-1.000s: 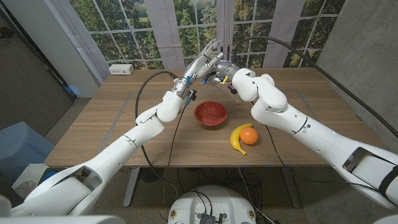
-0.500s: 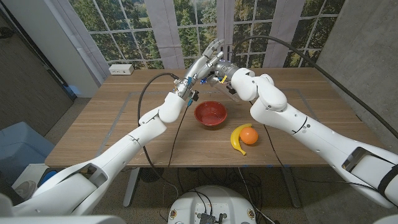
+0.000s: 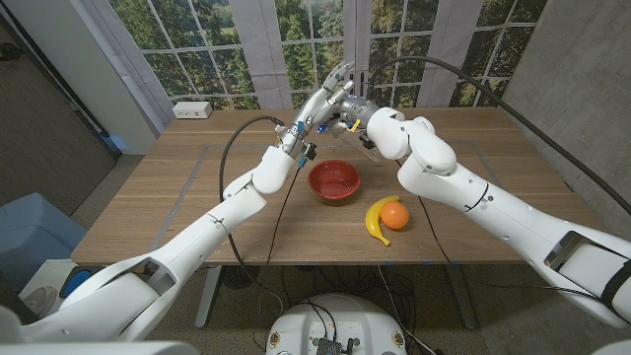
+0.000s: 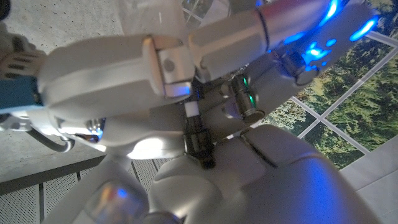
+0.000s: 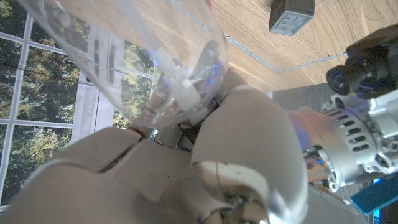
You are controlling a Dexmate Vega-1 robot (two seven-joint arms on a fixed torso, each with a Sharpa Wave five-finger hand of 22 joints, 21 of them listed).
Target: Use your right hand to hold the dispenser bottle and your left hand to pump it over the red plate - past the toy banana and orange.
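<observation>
While the red plate point(image 3: 333, 180) sits near the middle of the wooden table point(image 3: 158, 197), both hands meet in the air above and just beyond its far rim, where the right hand point(image 3: 357, 110) wraps its fingers around the clear dispenser bottle point(image 5: 155, 62), seen pressed against the palm in the right wrist view. The left hand point(image 3: 332, 87) reaches in over the right hand from the plate's left side with fingers extended, though whether they press the pump I cannot tell. Toy banana point(image 3: 375, 219) and orange point(image 3: 395, 215) lie touching, just beside the plate on its near right.
</observation>
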